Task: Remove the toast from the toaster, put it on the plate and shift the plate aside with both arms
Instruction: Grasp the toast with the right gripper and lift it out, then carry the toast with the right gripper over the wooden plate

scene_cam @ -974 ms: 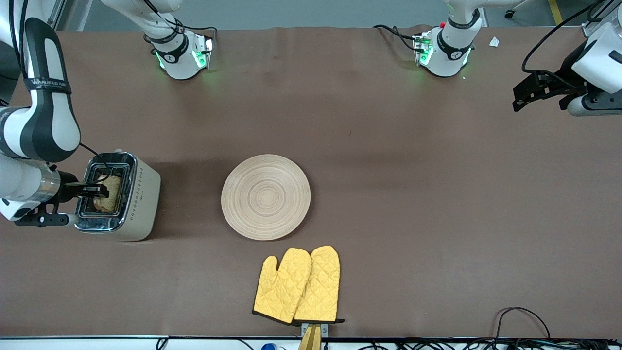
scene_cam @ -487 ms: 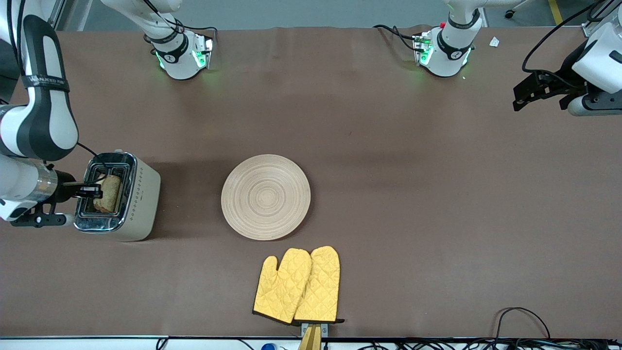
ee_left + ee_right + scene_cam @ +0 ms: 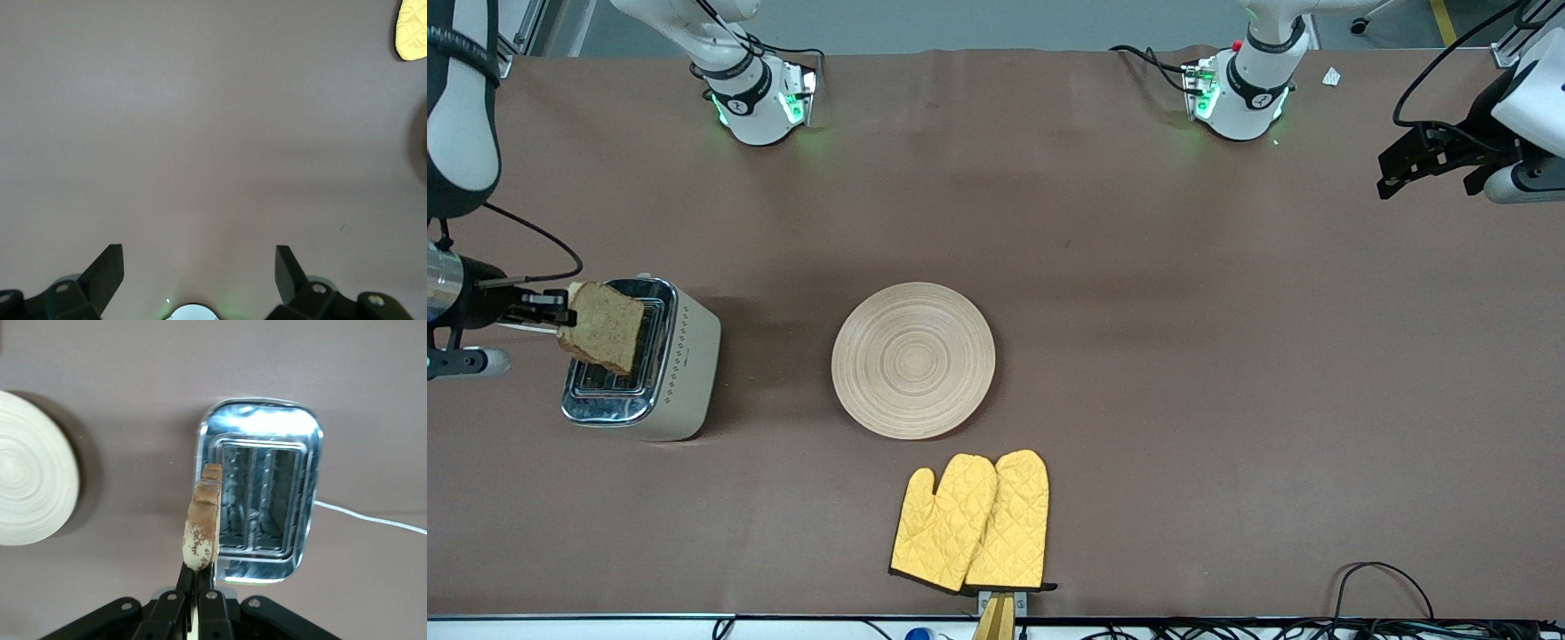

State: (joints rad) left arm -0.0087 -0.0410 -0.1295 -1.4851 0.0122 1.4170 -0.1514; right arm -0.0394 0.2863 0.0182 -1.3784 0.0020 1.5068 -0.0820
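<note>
Presently, item one: toast (image 3: 600, 327), clear of the toaster (image 3: 640, 360) and hanging in the air just above its chrome top, pinched by one edge. Item two: right gripper (image 3: 547, 308), over the toaster's end toward the right arm's side of the desk (image 3: 1138, 267), jaws closed narrow on the slice; the right wrist view shows the toast (image 3: 202, 527) edge-on, rising from the gripper (image 3: 198, 587), with both slots of the toaster (image 3: 260, 513) empty below. Item three: plate (image 3: 913, 360), bare, mid-desk, well apart from the toaster toward the left arm's end; nothing touches it. Item four: left gripper (image 3: 1414, 160), waiting high over the left arm's end of the desk, jaws spread wide and holding nothing; its own wrist view shows the gripper (image 3: 199, 270) over bare desk. Item five: yellow mitts (image 3: 971, 522), a pair, nearer the front camera than the plate, untouched. Status, by judgement: extraction done. Outstanding: carrying the slice across to the plate, setting it down, then shifting the plate aside with both arms.
</note>
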